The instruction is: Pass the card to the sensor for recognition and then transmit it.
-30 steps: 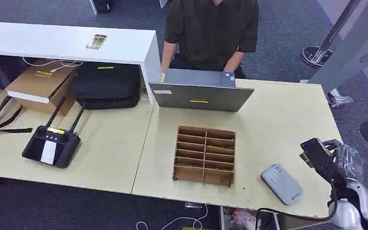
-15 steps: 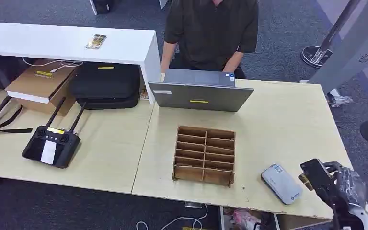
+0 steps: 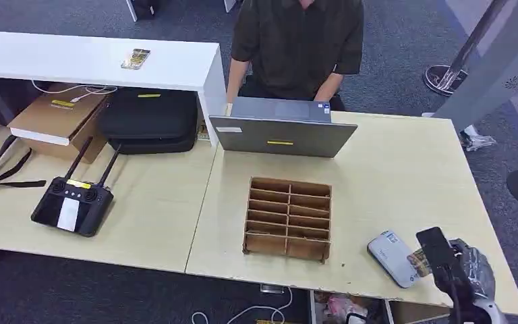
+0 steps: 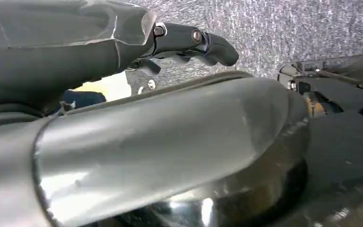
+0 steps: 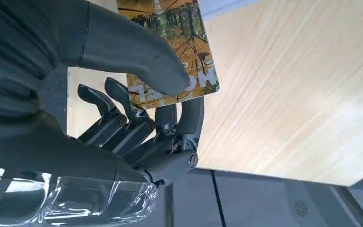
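Note:
My right hand [image 3: 457,262] hovers at the table's near right corner and pinches a card [image 3: 419,262] printed with an autumn picture. In the right wrist view the thumb [image 5: 132,54] presses the card [image 5: 182,33] against the dark fingers [image 5: 170,127] above the pale wooden table [image 5: 293,94]. The card's free end reaches the right edge of the sensor [image 3: 390,255], a flat grey-white device lying on the table. My left hand [image 4: 123,42] hangs over grey carpet, its fingers stretched out and holding nothing.
A wooden slotted organiser [image 3: 288,218] stands left of the sensor. Behind it is a grey laptop [image 3: 283,131] with a person [image 3: 297,40] seated at it. A black controller [image 3: 73,202], a black bag [image 3: 150,118] and a cardboard box [image 3: 57,118] occupy the left table.
My right hand has moved toward the near table edge and leftward with the card, bringing it from well right of the sensor to the sensor's edge.

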`<action>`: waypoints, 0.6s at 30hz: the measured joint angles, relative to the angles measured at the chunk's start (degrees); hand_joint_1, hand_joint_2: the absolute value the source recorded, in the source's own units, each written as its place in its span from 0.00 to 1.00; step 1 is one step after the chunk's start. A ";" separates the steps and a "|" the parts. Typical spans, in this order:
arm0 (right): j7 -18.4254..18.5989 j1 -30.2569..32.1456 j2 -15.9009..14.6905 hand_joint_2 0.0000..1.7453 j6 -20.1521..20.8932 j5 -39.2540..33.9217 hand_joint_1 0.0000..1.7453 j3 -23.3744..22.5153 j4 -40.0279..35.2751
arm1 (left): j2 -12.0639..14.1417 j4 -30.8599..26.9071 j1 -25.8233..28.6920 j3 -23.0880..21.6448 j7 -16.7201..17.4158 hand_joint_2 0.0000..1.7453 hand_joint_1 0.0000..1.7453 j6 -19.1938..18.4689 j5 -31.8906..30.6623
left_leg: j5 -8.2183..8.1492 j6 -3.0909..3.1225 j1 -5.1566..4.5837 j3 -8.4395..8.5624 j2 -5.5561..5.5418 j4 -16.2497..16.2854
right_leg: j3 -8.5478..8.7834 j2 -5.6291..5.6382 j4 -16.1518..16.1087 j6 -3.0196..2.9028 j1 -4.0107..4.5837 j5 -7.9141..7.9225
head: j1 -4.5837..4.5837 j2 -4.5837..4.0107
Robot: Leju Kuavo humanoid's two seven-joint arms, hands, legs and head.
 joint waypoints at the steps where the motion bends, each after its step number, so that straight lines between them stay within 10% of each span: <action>1: 0.02 -0.41 0.58 1.00 -0.02 0.26 1.00 0.13 0.62 | -0.04 0.00 -0.12 0.00 0.00 0.00 0.00 -0.02 -0.15 | 0.00 0.00 0.00 0.00 0.00 0.00 | 0.00 -0.01 0.00 0.00 0.00 0.00 | 0.00 0.00; 18: 0.70 -6.78 5.65 1.00 -0.11 2.10 1.00 0.79 11.66 | -0.72 0.00 -0.87 -0.44 0.00 0.00 0.00 -0.20 -1.79 | 0.01 -0.01 0.01 0.00 0.00 0.00 | 0.00 0.01 0.00 0.00 0.01 0.00 | 0.02 0.00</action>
